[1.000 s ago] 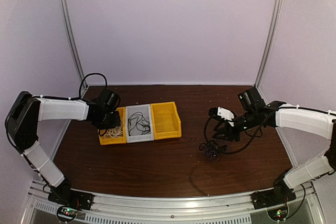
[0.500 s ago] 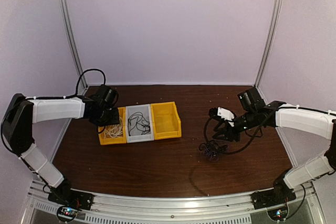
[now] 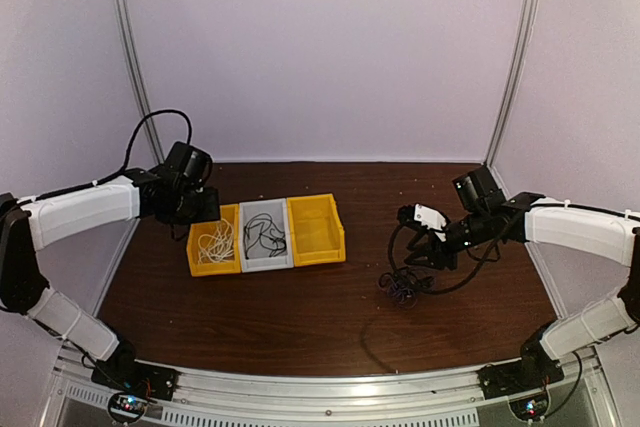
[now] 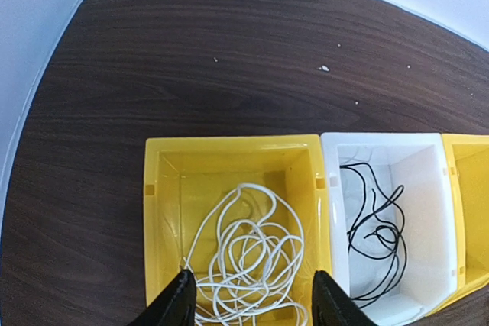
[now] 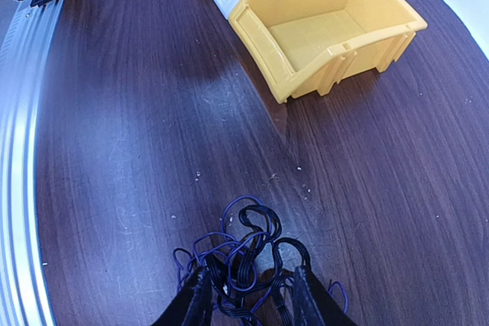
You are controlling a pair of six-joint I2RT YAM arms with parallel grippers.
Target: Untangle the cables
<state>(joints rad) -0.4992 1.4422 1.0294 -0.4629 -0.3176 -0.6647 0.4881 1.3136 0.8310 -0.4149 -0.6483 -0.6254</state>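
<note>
A white cable (image 4: 252,265) lies in loose loops inside the left yellow bin (image 4: 157,211). My left gripper (image 4: 252,303) hangs open above it, holding nothing, and stands at the bin's back left corner (image 3: 197,219). A thin black cable (image 4: 374,227) rests in the grey-white middle bin (image 4: 428,188). On the table to the right sits a tangle of dark blue and black cables (image 5: 256,253), also seen from above as a small dark tangle (image 3: 402,287). My right gripper (image 5: 252,299) is open, its fingers well above that tangle.
A third bin (image 5: 321,36), yellow and empty, stands at the right end of the bin row (image 3: 318,232). Bare brown table lies between the bins and the tangle. White walls close the back and sides, and a metal rail (image 5: 23,150) runs along the near edge.
My left gripper has opened and the white cable now lies free in the yellow bin. The left arm has lifted. The right arm has not moved.
</note>
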